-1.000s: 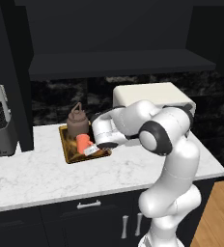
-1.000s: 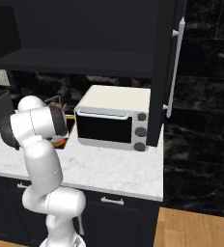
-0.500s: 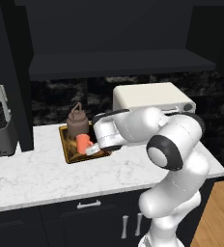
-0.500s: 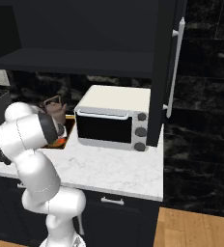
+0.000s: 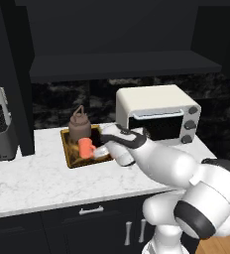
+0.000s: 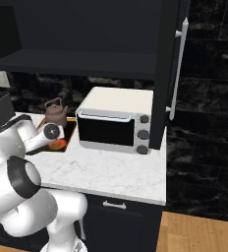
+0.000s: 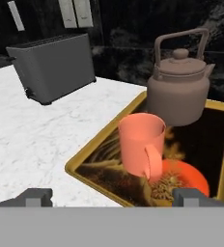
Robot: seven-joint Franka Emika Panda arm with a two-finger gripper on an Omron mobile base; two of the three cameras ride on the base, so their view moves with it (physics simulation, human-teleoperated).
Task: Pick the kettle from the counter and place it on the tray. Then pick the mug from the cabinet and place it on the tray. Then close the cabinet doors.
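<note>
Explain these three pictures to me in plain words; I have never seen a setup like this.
This is a computer-rendered kitchen with a white robot arm on a base that can drive. Two pictures come from cameras riding on the base, behind the arm to its left and right. The third comes from a camera on the arm's hand, looking along its tool, whose two dark tips stand wide apart with nothing between them.

On the marble counter lies a tray with a yellow rim. A brown kettle and an orange mug stand upright on it. Beside the tray sits a white toaster oven, and farther off a grey toaster. Above, the black cabinet door is open.
</note>
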